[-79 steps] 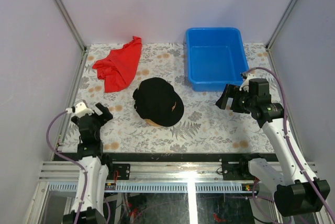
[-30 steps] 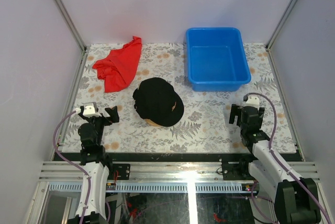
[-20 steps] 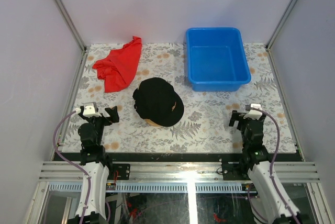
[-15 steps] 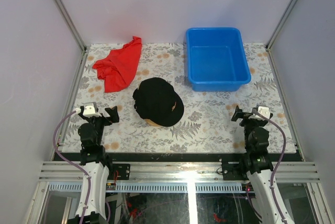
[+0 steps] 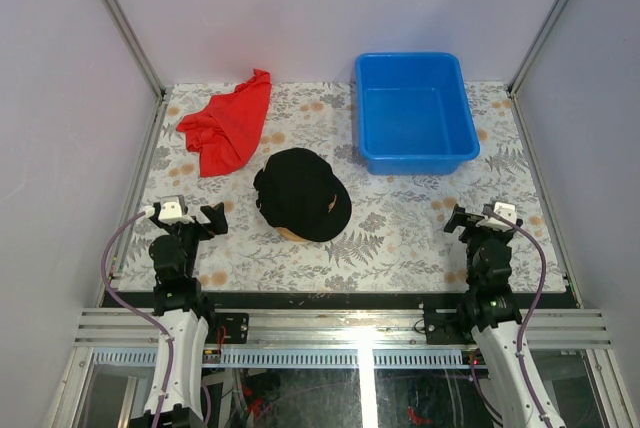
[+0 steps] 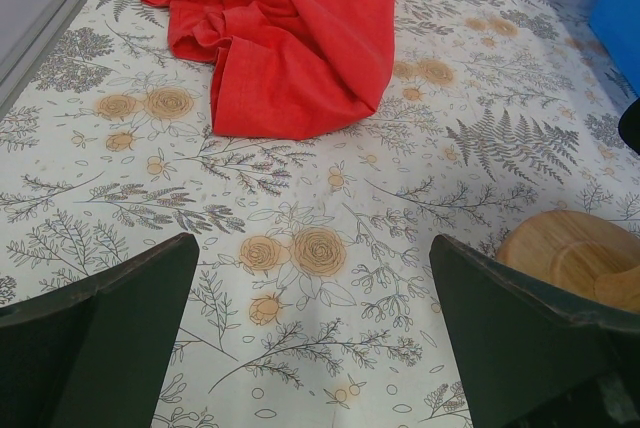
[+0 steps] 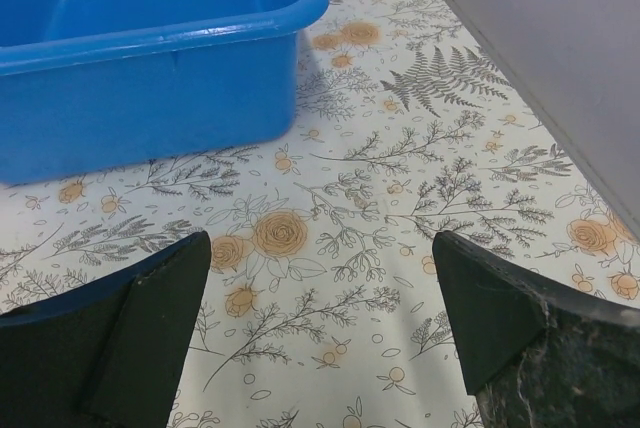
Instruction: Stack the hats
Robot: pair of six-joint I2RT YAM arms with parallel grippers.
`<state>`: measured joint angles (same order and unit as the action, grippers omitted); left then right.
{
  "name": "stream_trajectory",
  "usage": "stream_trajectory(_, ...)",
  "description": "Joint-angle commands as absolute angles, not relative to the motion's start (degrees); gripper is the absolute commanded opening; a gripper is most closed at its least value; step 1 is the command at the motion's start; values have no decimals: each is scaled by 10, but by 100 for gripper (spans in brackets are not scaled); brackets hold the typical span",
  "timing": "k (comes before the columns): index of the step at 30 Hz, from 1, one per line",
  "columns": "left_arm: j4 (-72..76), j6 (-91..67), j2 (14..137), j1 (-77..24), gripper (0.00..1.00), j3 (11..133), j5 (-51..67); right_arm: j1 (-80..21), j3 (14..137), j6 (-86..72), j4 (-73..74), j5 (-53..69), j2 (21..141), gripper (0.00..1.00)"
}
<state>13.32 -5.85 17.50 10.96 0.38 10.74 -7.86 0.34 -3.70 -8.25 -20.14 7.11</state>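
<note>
Both arms are parked low at the near edge of the table [image 5: 400, 243]. The left gripper [image 5: 188, 220] has its jaws spread wide with nothing between them, and so does the right gripper [image 5: 478, 222]. Each wrist view shows only floral tablecloth between the fingers.

The only hats we see are the black pile [image 5: 302, 193] mid-table, sitting on the wooden stand [image 6: 568, 256]. The stand's pale edge peeks out at the near side of the pile. From above it's black on black, so we can't count layers. No loose hat shows anywhere else, including inside the blue tub [image 5: 415, 113] and on the red cloth [image 5: 228, 123].

The key geometry:
- The pile lies ahead and to the right of the left gripper, and ahead and well to the left of the right one.
- The left arm is clearly nearer. Its wrist view already has the stand at the right edge, just past the right finger.
- The right wrist sees only the tub and bare cloth.
- The pile's long axis runs diagonally from far-left to near-right. We read the near-right end as the brim, but with low confidence.

Our judgement is that the stack looks done or close to it. If it needs a touch-up, the left arm should make it, swinging right and forward to come in across the diagonal.
</note>
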Motion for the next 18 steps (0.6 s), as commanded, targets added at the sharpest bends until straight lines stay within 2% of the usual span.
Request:
stream_trajectory(1,167,-47,172,109,100,-51,113,-78,-54,-44,-83,-205,64,99)
stream_trajectory(5,167,-48,173,109,100,-51,113,-78,-53,-37,-90,-185,71,99)
stream_trajectory(10,167,-47,173,109,100,-51,113,-78,-49,27,-98,-34,92,99)
stream_trajectory(18,167,-47,172,108,100,-51,113,-78,-50,16,-115,-57,108,99)
